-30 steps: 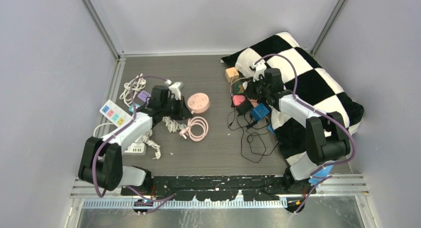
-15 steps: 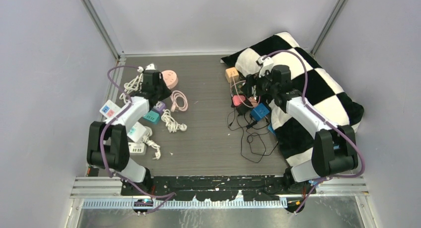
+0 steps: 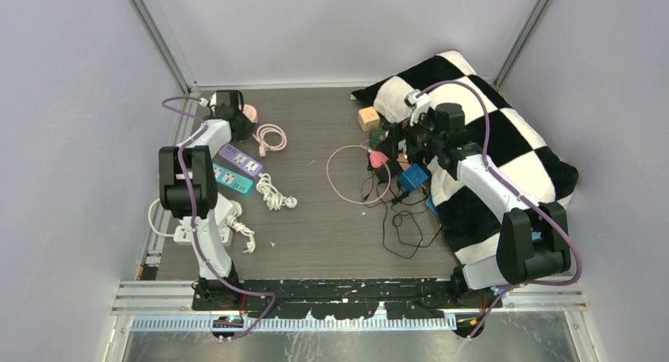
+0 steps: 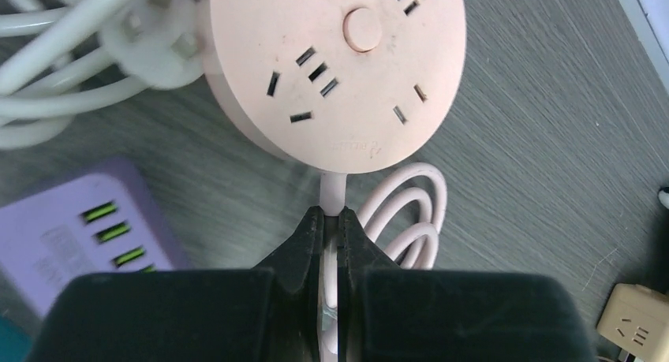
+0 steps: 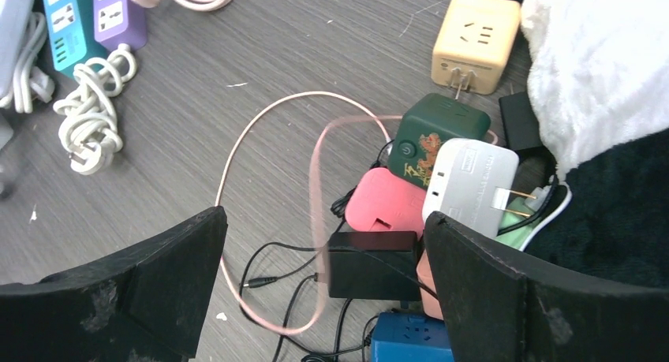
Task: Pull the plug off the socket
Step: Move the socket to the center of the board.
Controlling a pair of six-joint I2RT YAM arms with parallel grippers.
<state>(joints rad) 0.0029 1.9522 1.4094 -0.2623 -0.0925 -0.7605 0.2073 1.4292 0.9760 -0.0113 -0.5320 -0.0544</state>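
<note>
In the middle, a thin pink cable [image 5: 315, 94] loops loose on the grey wood-grain table [image 5: 300, 31]. Above the heap of coloured plug adapters [image 5: 438, 133] our right gripper [image 5: 323, 228] hangs wide open, holding nothing. At the far left corner our left gripper [image 4: 331, 216] clamps the cord [image 4: 331, 192] of the round pink plastic socket [image 4: 335, 62].

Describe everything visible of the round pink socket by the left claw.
The round pink socket is a flat, matte plastic disc lying face up on the wood-grain table, far left. Its face shows slot outlets, the visible ones empty, and a round centre button. Its pink cord leaves the near edge, pinched in the shut left claw. A white plug rests against its rim.
</note>
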